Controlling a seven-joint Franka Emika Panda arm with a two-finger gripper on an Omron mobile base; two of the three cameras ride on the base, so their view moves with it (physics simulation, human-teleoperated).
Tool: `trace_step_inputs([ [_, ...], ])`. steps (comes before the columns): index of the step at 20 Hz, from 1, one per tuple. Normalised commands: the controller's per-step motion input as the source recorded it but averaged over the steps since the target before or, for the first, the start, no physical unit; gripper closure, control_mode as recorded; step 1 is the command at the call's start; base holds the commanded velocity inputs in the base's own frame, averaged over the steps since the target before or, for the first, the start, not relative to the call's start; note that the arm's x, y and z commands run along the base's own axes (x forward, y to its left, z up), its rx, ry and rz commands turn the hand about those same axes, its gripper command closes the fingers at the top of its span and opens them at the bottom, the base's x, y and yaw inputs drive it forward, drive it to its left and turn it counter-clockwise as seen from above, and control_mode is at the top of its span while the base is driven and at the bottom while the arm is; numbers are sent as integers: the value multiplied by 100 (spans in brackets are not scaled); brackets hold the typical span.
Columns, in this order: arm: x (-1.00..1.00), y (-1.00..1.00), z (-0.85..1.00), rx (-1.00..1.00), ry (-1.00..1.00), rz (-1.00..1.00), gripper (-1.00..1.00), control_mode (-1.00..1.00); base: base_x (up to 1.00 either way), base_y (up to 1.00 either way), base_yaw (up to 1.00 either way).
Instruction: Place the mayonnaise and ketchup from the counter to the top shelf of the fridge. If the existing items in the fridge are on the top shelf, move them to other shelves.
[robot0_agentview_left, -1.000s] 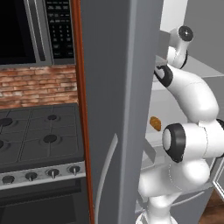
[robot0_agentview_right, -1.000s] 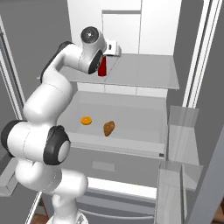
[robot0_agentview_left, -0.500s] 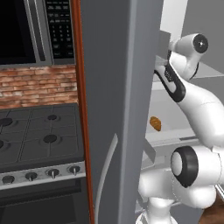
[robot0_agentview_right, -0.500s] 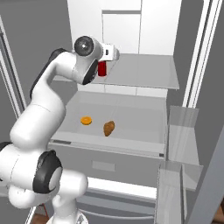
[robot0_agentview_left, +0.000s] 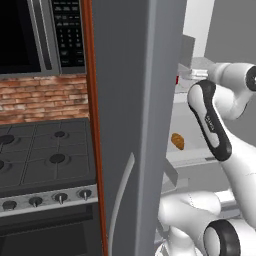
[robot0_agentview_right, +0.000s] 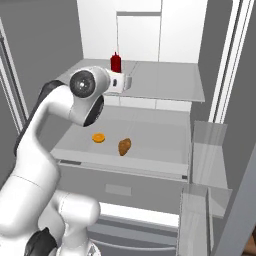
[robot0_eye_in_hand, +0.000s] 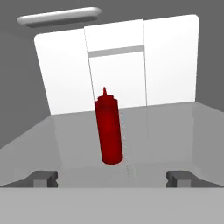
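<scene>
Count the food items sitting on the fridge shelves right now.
3: slim red ketchup bottle upright on the top shelf; flat orange round piece and orange-brown oval lump on the shelf below. The arm may hide more.

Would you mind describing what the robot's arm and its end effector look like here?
The arm is glossy white, built of rounded segments with dark grey joint bands and a round grey cap at one joint. A dark strip with small lettering runs along one link. The end effector has two small dark, blocky fingertips.
</scene>
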Motion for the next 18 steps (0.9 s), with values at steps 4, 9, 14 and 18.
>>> trace_step_inputs([
  [4, -100, -7, 0, 0, 2, 0, -100, -100, 0, 0, 0],
  [9, -100, -8, 0, 0, 16, 0, -100, -100, 0, 0, 0],
  [14, -100, -11, -3, -11, 28, 0, -100, -100, 0, 0, 0],
  [18, -100, 0, -21, -14, 41, 0, -100, -100, 0, 0, 0],
])
